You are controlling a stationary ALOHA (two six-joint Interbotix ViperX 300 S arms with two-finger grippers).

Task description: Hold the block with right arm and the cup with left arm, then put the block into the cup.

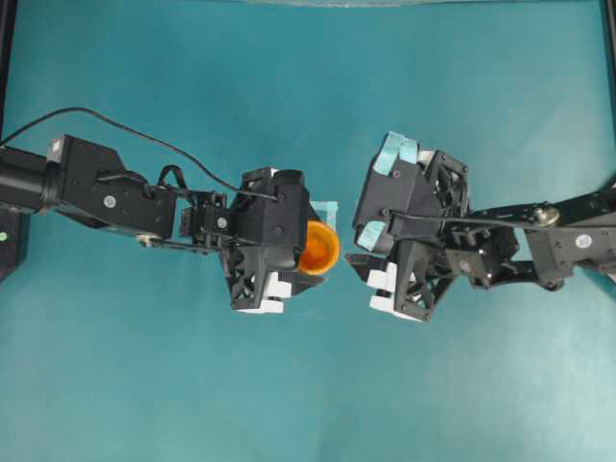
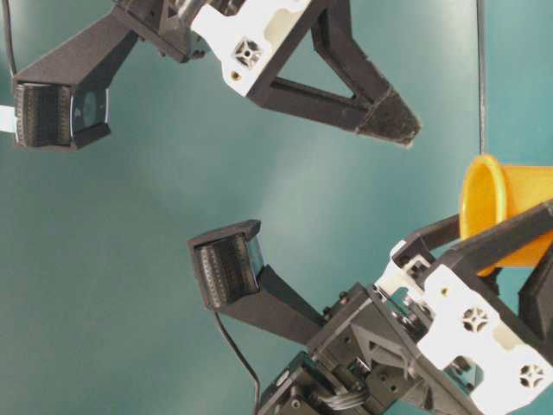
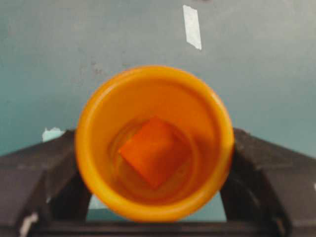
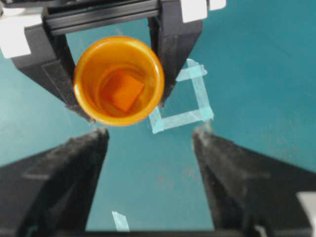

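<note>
**Teal desk, cube already in cup**

Teal desk under both arms. Yellow-orange cup pinched by left gripper, clamped at both sides. Orange block lying inside on cup bottom. Right gripper spread wide, holding nothing, just beside cup. Pale tape square below.

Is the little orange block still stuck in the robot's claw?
No, the block lies at the bottom of the cup, and the right gripper is open and empty.

Glossy plastic cup, matt table
</note>
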